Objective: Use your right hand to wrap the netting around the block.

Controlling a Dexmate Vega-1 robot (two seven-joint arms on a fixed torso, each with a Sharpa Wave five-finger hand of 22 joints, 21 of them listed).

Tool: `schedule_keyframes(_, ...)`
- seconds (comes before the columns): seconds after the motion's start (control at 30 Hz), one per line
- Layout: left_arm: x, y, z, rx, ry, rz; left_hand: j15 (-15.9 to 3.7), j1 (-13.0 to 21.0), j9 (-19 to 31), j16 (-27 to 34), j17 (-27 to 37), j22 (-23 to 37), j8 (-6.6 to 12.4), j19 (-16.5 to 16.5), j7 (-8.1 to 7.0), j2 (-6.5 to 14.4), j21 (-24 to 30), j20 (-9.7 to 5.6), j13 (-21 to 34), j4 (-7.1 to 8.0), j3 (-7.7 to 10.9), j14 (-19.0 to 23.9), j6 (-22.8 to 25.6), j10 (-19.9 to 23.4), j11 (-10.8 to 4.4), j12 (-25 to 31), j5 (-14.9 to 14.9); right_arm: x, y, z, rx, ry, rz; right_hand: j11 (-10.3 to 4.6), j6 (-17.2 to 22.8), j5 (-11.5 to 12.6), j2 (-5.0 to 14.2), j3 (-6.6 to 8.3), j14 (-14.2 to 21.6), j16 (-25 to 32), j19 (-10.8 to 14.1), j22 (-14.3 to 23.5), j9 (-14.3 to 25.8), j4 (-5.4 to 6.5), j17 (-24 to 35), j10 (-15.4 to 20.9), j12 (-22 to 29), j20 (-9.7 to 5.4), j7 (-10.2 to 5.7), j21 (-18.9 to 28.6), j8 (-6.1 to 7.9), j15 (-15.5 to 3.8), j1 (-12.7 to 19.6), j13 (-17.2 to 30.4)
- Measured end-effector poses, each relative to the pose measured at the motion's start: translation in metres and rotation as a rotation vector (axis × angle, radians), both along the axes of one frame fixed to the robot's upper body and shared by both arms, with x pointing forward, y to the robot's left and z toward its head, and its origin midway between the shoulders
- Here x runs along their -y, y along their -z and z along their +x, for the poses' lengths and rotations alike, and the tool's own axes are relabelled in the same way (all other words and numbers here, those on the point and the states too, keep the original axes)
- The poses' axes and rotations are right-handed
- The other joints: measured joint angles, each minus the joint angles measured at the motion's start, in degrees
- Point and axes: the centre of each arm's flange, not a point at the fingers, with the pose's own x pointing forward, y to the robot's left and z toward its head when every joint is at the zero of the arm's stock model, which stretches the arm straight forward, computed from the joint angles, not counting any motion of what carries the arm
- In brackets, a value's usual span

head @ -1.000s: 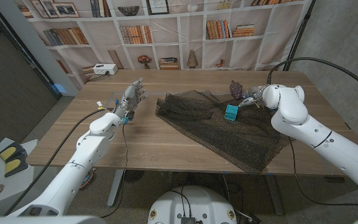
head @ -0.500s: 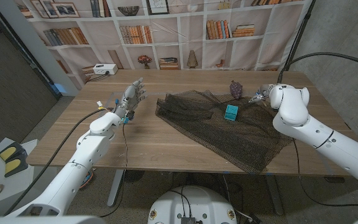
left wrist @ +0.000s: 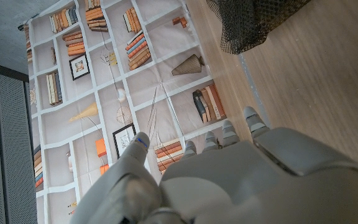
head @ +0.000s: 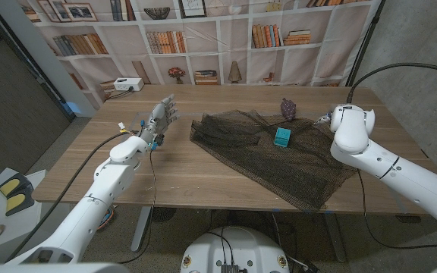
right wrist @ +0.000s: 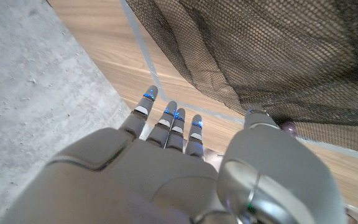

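Dark netting, limp, light, snag-prone, sprawls mid-bench under small rigid teal block; right hand at block's 3 o'clock, fingers released and empty—pinch the nearest edge.

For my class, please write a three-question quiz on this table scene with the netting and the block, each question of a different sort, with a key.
1. True or false: the teal block sits on the dark netting.
2. Multiple choice: where is the right hand? A) gripping the block B) beside the netting's edge, fingers apart, holding nothing C) under the table
3. Fill in: the left hand is raised on the side of the netting away from the right hand and holds ____.

Key: 1 true; 2 B; 3 nothing.
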Motion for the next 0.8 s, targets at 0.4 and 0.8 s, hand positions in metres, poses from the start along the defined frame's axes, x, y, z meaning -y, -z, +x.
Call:
schedule_keyframes(0.4, 0.002, -0.004, 0.006, -0.002, 0.005, 0.006, 0.0, 0.0, 0.0, 0.0, 0.0, 0.0, 0.0, 0.0, 0.0, 0.0, -0.3, 0.0, 0.0, 0.0, 0.0, 0.0, 0.0, 0.0, 0.0, 0.0, 0.0, 0.026, 0.011, 0.014, -0.077, 0.12, 0.037, -0.4, -1.3, 0.4, -0.59, -0.83, -1.7, 0.0, -1.0, 0.0, 0.0, 0.28, -0.3, -1.4, -0.6, -0.32, -0.11, -0.8, -0.66, 0.12, -0.9, 0.0)
schedule_keyframes(0.8, 0.001, -0.005, 0.008, -0.005, 0.006, 0.009, 0.0, 0.0, 0.0, 0.0, 0.0, 0.0, 0.0, 0.0, 0.0, 0.0, -0.3, 0.0, 0.0, 0.0, 0.0, 0.0, 0.0, 0.0, 0.0, 0.0, 0.0, 0.044, 0.019, 0.027, -0.15, 0.191, 0.08, -0.52, -0.7, 1.3, 0.08, -0.45, -1.7, 0.0, -0.8, 0.0, 0.0, -0.95, -0.8, -0.9, -0.6, -0.11, -0.33, -0.8, -0.65, 0.12, 0.6, 0.3)
